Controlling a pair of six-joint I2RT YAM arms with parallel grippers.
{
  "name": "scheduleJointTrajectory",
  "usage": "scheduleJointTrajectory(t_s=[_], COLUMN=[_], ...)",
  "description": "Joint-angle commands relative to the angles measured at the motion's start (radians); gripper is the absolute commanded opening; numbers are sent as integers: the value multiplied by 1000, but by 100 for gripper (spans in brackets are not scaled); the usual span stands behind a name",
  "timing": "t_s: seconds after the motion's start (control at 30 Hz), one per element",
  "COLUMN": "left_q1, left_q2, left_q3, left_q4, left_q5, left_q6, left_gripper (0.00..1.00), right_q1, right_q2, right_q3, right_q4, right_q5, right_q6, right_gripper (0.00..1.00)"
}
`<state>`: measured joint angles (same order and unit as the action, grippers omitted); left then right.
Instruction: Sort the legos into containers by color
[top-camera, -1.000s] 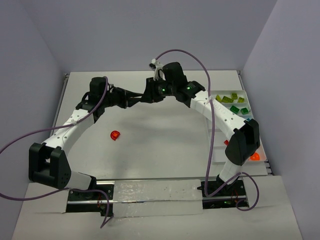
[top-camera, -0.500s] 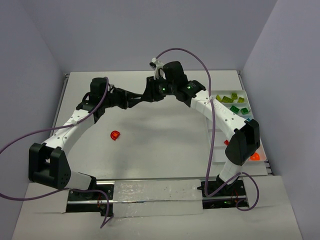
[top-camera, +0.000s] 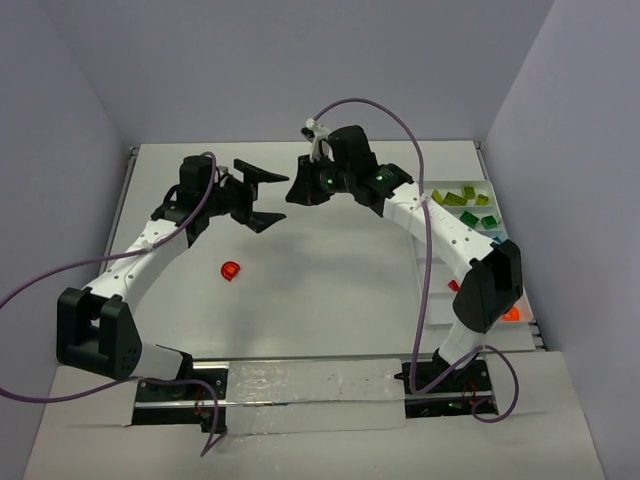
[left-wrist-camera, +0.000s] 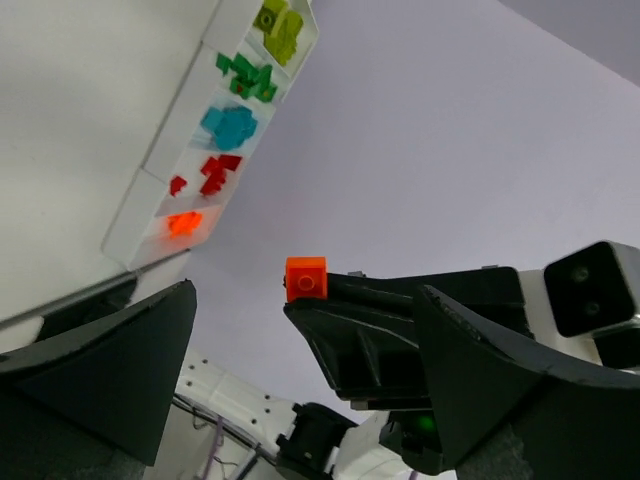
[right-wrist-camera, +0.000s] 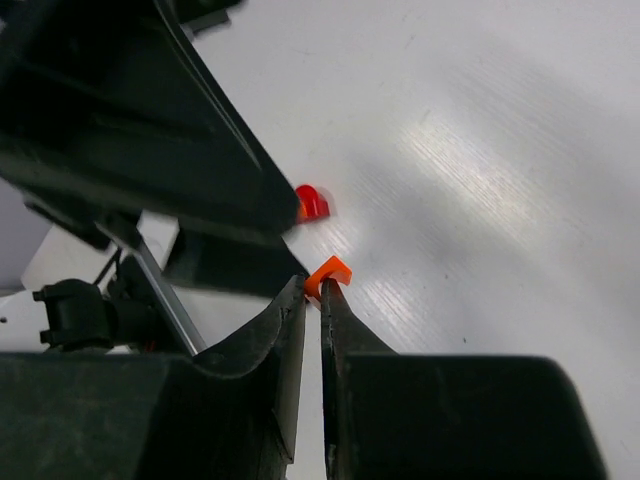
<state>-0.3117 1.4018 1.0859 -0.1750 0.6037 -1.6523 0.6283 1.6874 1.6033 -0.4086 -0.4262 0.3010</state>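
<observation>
My right gripper (right-wrist-camera: 312, 285) is shut on a small orange lego (right-wrist-camera: 328, 272), pinched at the very fingertips above the table's far middle. In the left wrist view that orange lego (left-wrist-camera: 306, 277) pokes out at the tip of the right gripper's black fingers (left-wrist-camera: 400, 320). My left gripper (top-camera: 268, 196) stands wide open just left of it, empty, its fingers on either side of the lego without touching. A red lego (top-camera: 230, 270) lies loose on the table below. The containers (top-camera: 426, 300), a white divided tray, sit at the right edge with sorted legos.
The tray's compartments hold lime (left-wrist-camera: 280, 20), green (left-wrist-camera: 248, 77), teal (left-wrist-camera: 230, 125), red (left-wrist-camera: 215, 172) and orange (left-wrist-camera: 183, 223) bricks. The right arm's forearm (top-camera: 440, 225) passes over the tray's left side. A purple cable (top-camera: 380, 108) arches above the right wrist.
The left gripper opened wide and let go of the orange lego. The right gripper closed on it. The two grippers, joined before, now stand slightly apart.
</observation>
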Motion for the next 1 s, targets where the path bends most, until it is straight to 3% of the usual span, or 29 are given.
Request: scheduleJointTrajectory(t_s=[0.0, 0.13, 0.23, 0.33, 0.57, 0.7, 0.83, 0.97], left_q1=[99, 188, 191, 191, 191, 191, 191, 191], left_q2=[-44, -41, -53, -121, -159, -132, -84, -116], left_q3=[80, 172, 209, 154, 146, 183, 230, 196], left_q4=[-79, -160, -229, -185, -193, -256, -354, -343], left_q5=[-43, -102, -205, -292, -257, -242, -245, -261], left_q6=[194, 633, 825, 1045, 1224, 1272, 1276, 1297], left_gripper=[99, 99, 99, 99, 99, 99, 99, 99], right_q1=[-47, -175, -295, -462, -724, -838, -846, -845], right_q2=[-131, -241, -311, -390, -500, -497, -495, -511], right_q3=[-64, -217, -300, -391, -581, -579, -647, -724], right_q4=[10, -33, -131, -284, -571, -712, -755, -741], right_q5=[21, -2, -13, 11, 33, 21, 109, 168], right_q6=[-63, -152, -251, -409, -759, -934, -1033, -1095], right_gripper=[0, 0, 0, 0, 0, 0, 0, 0])
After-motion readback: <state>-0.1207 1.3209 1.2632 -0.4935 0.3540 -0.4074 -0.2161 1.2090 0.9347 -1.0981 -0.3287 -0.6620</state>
